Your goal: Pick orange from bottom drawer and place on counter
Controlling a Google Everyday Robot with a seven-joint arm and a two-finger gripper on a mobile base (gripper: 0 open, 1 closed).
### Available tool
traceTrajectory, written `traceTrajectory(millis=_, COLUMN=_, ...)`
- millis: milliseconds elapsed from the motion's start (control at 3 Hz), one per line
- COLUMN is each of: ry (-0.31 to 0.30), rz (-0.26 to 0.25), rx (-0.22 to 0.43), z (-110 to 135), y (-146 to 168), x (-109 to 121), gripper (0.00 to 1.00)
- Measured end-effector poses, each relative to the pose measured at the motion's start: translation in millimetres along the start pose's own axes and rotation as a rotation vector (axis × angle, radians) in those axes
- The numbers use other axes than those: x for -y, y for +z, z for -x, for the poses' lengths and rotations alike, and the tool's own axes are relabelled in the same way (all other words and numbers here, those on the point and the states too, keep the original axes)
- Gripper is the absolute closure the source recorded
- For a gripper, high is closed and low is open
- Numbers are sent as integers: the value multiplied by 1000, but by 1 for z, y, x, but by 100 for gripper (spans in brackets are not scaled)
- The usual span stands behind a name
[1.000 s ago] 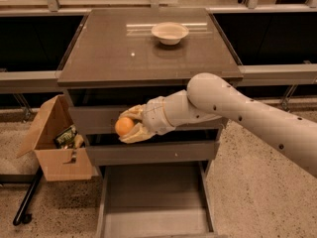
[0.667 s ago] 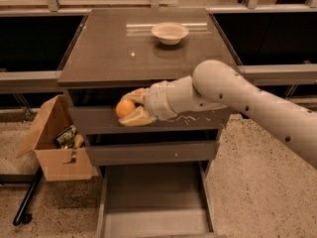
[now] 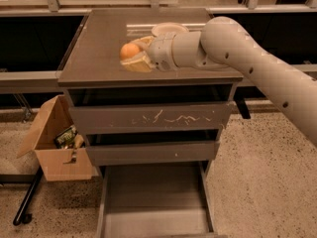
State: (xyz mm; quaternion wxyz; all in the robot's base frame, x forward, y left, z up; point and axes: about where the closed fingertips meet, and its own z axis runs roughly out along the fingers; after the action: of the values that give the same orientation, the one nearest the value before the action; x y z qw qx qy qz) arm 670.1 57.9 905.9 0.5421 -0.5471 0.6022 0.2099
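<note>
The orange (image 3: 130, 51) is a small round fruit held between the pale fingers (image 3: 137, 64) of my gripper (image 3: 133, 53). The gripper is shut on it, above the middle of the counter (image 3: 94, 48), the glossy grey-brown top of the drawer cabinet. I cannot tell whether the orange touches the counter. My white arm (image 3: 237, 48) reaches in from the right. The bottom drawer (image 3: 156, 202) is pulled out at floor level and its flat grey tray holds nothing.
A white bowl (image 3: 168, 29) sits on the counter just behind my wrist. The scratched top drawer (image 3: 151, 118) and the plain middle drawer (image 3: 151, 152) are slightly ajar. An open cardboard box (image 3: 57, 148) with items stands on the speckled floor at left.
My gripper has risen with the orange from in front of the drawer fronts to above the counter top. The view has not shifted.
</note>
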Motion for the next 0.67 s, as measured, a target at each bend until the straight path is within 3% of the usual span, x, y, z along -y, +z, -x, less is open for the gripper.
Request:
traceTrajectory(millis=333, ry=104, rz=-82, rx=-9, z=-14, y=3, x=47, gripper=100)
traceTrajectory(millis=667, ry=194, rz=-131, rx=-25, z=-33, y=8, x=78, gripper=100)
